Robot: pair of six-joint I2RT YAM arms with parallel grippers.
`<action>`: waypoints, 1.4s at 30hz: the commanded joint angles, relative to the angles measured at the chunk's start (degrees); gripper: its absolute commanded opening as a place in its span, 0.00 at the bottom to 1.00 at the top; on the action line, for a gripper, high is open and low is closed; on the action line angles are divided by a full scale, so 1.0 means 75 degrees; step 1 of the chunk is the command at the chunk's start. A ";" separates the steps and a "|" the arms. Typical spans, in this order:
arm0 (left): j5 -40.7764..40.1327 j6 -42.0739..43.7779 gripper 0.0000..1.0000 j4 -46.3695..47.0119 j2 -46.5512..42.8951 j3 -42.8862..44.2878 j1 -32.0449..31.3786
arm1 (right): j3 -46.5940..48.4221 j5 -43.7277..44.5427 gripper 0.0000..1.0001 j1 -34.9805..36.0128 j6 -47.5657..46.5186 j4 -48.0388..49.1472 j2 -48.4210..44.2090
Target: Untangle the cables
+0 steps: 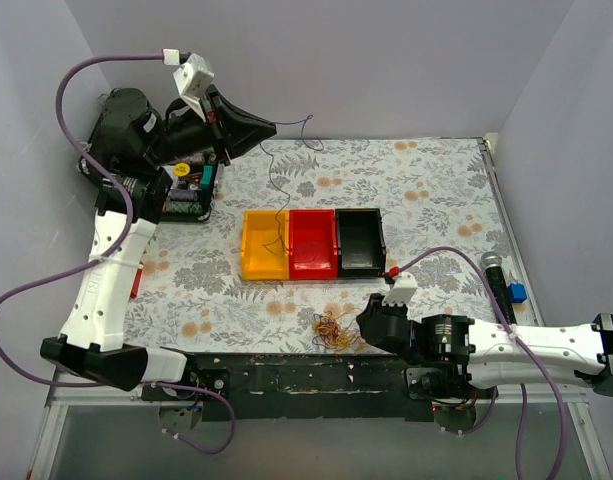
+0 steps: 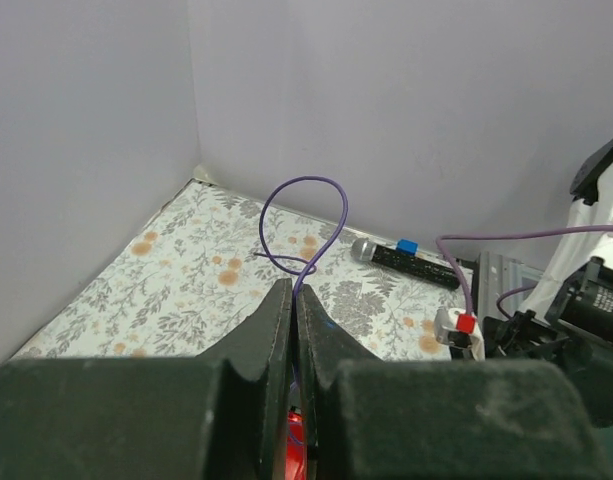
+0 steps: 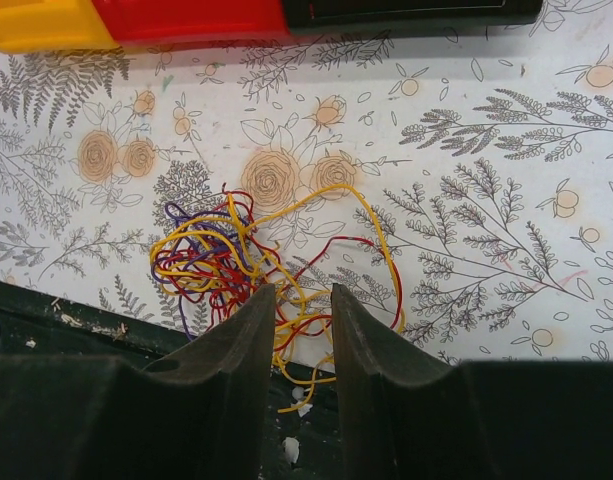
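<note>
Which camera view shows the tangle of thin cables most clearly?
The right wrist view: the tangle fills the middle, with yellow, red and purple strands distinct. The top external view shows it only as a small clump beside the right gripper. The left wrist view misses it.

Left end effector (image 2: 293, 293) closed, right (image 3: 297, 296) ajar

A row of three bins (image 1: 313, 270) is sitting at the middle of the worktop (image 1: 426, 190). The tangle of cables (image 1: 334, 330) is lying before it at the near edge. The right hand (image 1: 360, 326) is sitting just to the right of the tangle, jaws apart over the nearest strands. A single cable (image 1: 269, 170) is hanging from the left hand (image 1: 272, 128), which is raised at the far left with its jaws closed, and is running down to the bins. A microphone (image 1: 498, 280) is lying along the right edge.
</note>
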 commanded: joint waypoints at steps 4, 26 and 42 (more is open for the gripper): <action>-0.1038 0.0783 0.00 -0.0211 0.0126 -0.0016 -0.0161 | -0.0059 0.0350 0.37 0.0057 0.0236 -0.0120 -0.0223; -0.2526 0.1029 0.00 0.0633 -0.0577 -0.1221 -0.0150 | -0.0563 0.0280 0.35 0.0057 0.0506 -0.0097 -0.0586; -0.3933 0.1427 0.00 0.1723 -0.0766 -0.3414 -0.0150 | -0.0587 0.0233 0.31 0.0057 0.0541 -0.0062 -0.0505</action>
